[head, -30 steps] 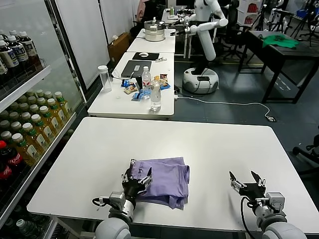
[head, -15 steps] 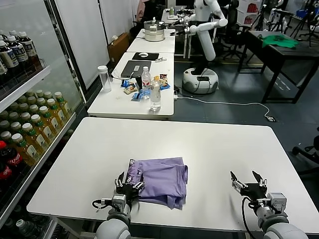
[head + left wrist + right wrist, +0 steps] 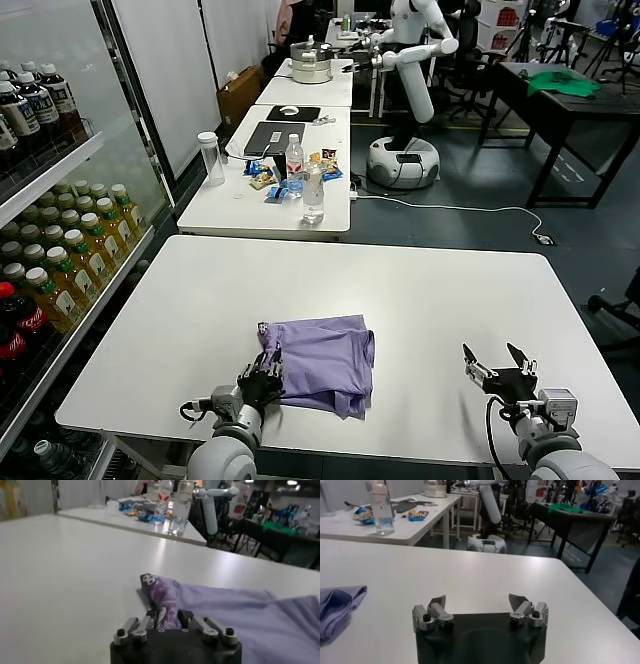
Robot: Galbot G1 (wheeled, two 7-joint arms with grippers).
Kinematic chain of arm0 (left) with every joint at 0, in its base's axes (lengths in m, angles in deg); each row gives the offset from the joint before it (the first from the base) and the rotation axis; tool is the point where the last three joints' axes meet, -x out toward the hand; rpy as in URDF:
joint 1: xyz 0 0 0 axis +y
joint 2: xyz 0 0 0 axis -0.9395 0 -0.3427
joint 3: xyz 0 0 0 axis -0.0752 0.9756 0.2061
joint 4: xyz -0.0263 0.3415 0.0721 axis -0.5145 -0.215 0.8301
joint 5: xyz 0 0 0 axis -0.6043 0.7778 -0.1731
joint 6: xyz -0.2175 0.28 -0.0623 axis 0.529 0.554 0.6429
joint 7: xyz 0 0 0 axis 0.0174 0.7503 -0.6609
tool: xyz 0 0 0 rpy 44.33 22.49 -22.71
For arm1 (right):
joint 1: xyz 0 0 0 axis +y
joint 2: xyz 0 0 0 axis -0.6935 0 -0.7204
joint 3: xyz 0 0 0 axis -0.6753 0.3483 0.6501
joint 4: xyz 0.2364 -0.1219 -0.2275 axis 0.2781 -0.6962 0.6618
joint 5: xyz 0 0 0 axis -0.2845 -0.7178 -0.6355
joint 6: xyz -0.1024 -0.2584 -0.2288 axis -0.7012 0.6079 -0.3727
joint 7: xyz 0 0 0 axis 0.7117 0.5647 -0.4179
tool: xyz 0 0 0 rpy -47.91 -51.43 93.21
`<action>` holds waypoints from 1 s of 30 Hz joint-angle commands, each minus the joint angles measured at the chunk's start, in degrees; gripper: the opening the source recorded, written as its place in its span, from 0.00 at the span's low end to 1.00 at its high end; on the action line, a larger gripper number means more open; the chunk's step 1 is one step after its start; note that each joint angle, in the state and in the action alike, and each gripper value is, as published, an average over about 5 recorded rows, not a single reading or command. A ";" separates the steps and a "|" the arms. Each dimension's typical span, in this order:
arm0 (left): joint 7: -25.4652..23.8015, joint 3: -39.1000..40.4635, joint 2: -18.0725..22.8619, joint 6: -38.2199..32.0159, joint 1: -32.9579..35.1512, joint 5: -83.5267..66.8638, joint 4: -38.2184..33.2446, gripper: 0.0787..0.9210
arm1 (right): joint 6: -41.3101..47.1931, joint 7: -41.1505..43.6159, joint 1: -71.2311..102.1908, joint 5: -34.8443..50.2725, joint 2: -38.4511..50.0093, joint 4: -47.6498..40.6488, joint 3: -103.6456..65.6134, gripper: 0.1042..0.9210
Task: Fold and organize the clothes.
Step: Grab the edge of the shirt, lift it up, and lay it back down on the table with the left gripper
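White worktable fills my near field, front edge toward me. Left gripper low at the front edge, jaws closing on a bunched fold of the lavender T-shirt; in the left wrist view the fabric with its small printed graphic rises between the fingers. Shirt lies folded into a rough square, front-centre of the table, slightly left of middle. Right gripper sits at the front right, well apart from the shirt, fingers spread wide with nothing between them; right wrist view confirms the gap.

To my left, shelving holds rows of bottled drinks, yellow-green ones on the lower shelf, darker ones above.

Next table back: a clear water bottle holding some water, a second bottle with red label, a tall clear tumbler whose contents I cannot tell, snack packets, laptop.

Farther still, a metal pot, a white robot, a green cloth on a dark table.
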 commanded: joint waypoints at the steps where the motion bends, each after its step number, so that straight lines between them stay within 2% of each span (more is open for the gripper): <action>1: -0.59 -6.07 0.05 -2.14 -0.47 -20.46 -1.90 0.22 | -0.01 -0.06 -0.02 0.00 0.00 0.13 -0.01 0.88; 5: -0.74 -10.89 -0.88 -2.43 -0.97 -27.27 -3.56 0.10 | -0.01 -0.10 -0.30 0.02 0.10 -0.06 0.11 0.88; 10: -0.92 -18.92 -4.55 -1.07 -1.46 -34.16 -5.93 0.05 | -0.03 -0.08 -0.77 0.16 0.35 -0.42 0.29 0.88; 17: -2.27 -31.99 -16.37 3.37 -3.28 -40.55 -7.76 0.05 | -0.19 -0.02 -1.53 0.25 0.18 -0.79 0.82 0.88; 20: -2.86 -34.07 -20.28 4.97 -4.43 -41.23 -10.13 0.05 | -0.24 0.00 -1.66 0.20 -0.19 -0.64 1.07 0.88; 24: -3.63 -30.10 -22.10 6.33 -6.15 -37.18 -15.01 0.05 | -0.33 0.05 -1.66 0.14 -0.68 -0.35 1.17 0.88; 27: -4.47 -21.35 -20.39 6.33 -5.89 -25.19 -17.28 0.05 | -0.42 0.10 -1.61 0.08 -1.08 -0.16 1.17 0.88; 30: -5.40 -10.23 -16.71 6.09 -5.94 -9.01 -16.44 0.05 | -0.49 0.15 -1.63 -0.03 -1.48 -0.10 1.22 0.88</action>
